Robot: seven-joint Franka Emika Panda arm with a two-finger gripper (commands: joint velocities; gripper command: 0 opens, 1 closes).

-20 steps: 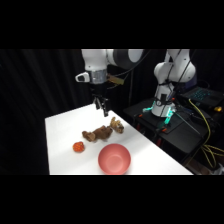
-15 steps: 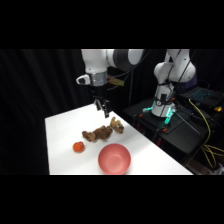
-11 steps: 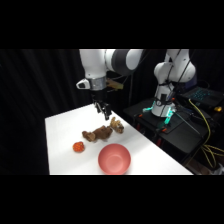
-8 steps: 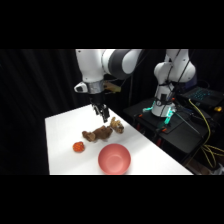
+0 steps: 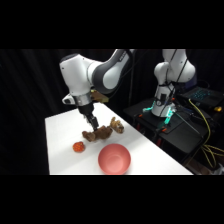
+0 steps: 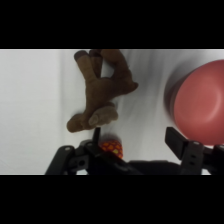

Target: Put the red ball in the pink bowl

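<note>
Task barely begun, I judge; red ball (image 5: 78, 147) on table (image 5: 60, 130), beside brown plush toy (image 5: 102, 132), apart from pink bowl (image 5: 114, 159); bowl empty; gripper (image 6: 137, 142) above ball, fingers spread, holding nothing; I need descent, grasp, carry, drop.

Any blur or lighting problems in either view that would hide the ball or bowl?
Side view: soft overall, dark backdrop, table brightly lit; the red ball and pink bowl stay readable. Wrist view: motion-smeared; the bowl has fuzzy edges and is cut by the frame, the ball is partly hidden behind the gripper linkage, and the brown plush toy is blurred.
</note>
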